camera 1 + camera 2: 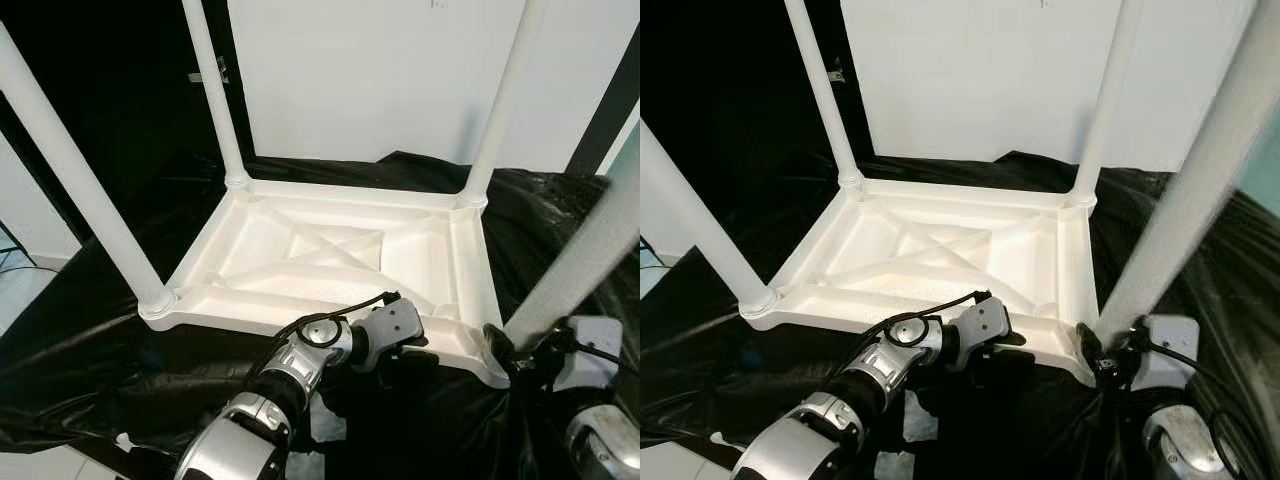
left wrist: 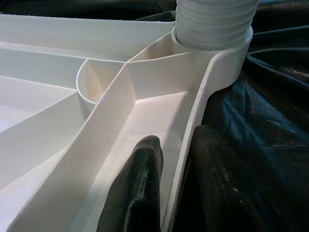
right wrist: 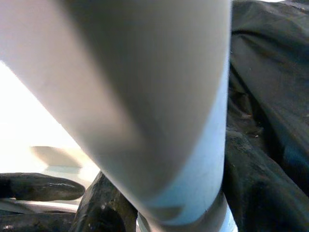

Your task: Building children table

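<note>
Tabletop (image 1: 330,250) lies upside down on black sheet (image 1: 90,360). Left gripper (image 2: 176,186) pinches its near rim. Right gripper (image 1: 1102,352) is closed round the near right leg (image 1: 1180,200). Best to hold the rim still and twist the leg straight, not tilted.

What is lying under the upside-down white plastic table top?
Crumpled black plastic sheeting spreads under the upside-down white plastic table top. What lies beneath the sheeting is covered.

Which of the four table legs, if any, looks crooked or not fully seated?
The near-right leg leans outward while the other three stand straighter. In the left wrist view its threaded end still shows above the corner socket. The right gripper works at its base; the left gripper pinches the tabletop rim.
</note>
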Robot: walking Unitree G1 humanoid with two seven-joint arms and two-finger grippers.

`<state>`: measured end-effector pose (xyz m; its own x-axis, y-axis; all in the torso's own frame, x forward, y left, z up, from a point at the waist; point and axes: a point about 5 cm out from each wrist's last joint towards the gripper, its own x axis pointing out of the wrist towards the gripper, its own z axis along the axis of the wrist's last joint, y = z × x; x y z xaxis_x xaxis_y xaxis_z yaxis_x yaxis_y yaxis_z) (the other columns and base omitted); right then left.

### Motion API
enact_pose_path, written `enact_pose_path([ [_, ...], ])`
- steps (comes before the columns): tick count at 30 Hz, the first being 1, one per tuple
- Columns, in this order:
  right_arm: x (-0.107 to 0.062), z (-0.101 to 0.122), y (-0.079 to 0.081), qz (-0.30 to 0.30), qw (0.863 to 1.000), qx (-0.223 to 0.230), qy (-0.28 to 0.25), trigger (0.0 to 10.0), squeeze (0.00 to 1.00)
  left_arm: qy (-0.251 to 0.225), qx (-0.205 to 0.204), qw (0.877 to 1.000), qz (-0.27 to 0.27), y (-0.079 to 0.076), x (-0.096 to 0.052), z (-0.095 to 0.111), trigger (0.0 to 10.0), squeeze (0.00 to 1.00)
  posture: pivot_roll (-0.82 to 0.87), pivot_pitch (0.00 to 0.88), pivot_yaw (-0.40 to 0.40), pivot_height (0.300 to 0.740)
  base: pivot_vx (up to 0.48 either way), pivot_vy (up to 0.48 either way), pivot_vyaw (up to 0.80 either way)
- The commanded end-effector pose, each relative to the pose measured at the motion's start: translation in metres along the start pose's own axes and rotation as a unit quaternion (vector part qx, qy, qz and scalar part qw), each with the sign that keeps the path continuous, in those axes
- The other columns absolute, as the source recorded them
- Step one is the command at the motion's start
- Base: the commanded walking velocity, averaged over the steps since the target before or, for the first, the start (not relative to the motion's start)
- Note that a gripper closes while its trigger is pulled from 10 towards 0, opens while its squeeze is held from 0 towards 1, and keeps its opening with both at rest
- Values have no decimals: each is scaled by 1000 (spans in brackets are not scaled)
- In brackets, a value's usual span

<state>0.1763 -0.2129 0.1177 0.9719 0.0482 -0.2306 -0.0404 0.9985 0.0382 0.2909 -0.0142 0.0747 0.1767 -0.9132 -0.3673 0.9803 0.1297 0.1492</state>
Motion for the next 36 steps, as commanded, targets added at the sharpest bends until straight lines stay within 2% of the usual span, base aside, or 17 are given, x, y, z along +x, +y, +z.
enact_pose_path([
  [1,-21,-73,19,28,973,113,199,10000,0,67,-37,987,138,13,-14,-30,10000,0,-197,0,80,740,0,0,0],
  [4,-17,-72,26,25,959,168,229,10000,0,68,-38,987,138,13,-14,-30,10000,0,-193,0,77,740,0,0,0],
  [6,-16,-72,27,24,955,178,238,10000,0,68,-38,987,138,12,-14,-31,10000,0,-192,0,77,740,0,0,0],
  [10,-14,-67,31,27,954,183,234,10000,0,69,-38,987,138,13,-15,-31,10000,0,-189,0,76,740,0,0,0],
  [14,-5,-57,34,17,965,176,192,10000,0,69,-39,987,140,13,-16,-32,10000,0,-181,0,77,740,0,0,0],
  [16,2,-53,39,26,972,149,178,10000,0,69,-39,987,140,13,-16,-33,10000,0,-174,0,77,740,0,0,0],
  [19,4,-52,41,34,973,142,179,10000,0,69,-39,987,139,13,-16,-33,10000,0,-173,0,77,740,0,0,0],
  [21,4,-50,41,51,973,119,191,10000,0,70,-39,987,141,14,-18,-33,10000,0,-166,0,74,740,0,0,0],
  [23,-1,-49,37,76,970,79,217,10000,0,71,-41,986,144,14,-20,-35,10000,0,-168,0,71,740,0,0,0],
  [27,-3,-48,35,82,968,69,226,10000,0,72,-41,986,145,14,-20,-35,10000,0,-169,0,69,740,0,0,0],
  [31,-6,-45,25,82,966,48,240,10000,0,72,-43,986,145,13,-20,-36,10000,0,-175,0,64,740,0,0,0],
  [36,-12,-39,12,90,961,-7,260,10000,0,67,-45,986,144,12,-15,-33,10000,0,-181,0,56,740,0,0,0],
])
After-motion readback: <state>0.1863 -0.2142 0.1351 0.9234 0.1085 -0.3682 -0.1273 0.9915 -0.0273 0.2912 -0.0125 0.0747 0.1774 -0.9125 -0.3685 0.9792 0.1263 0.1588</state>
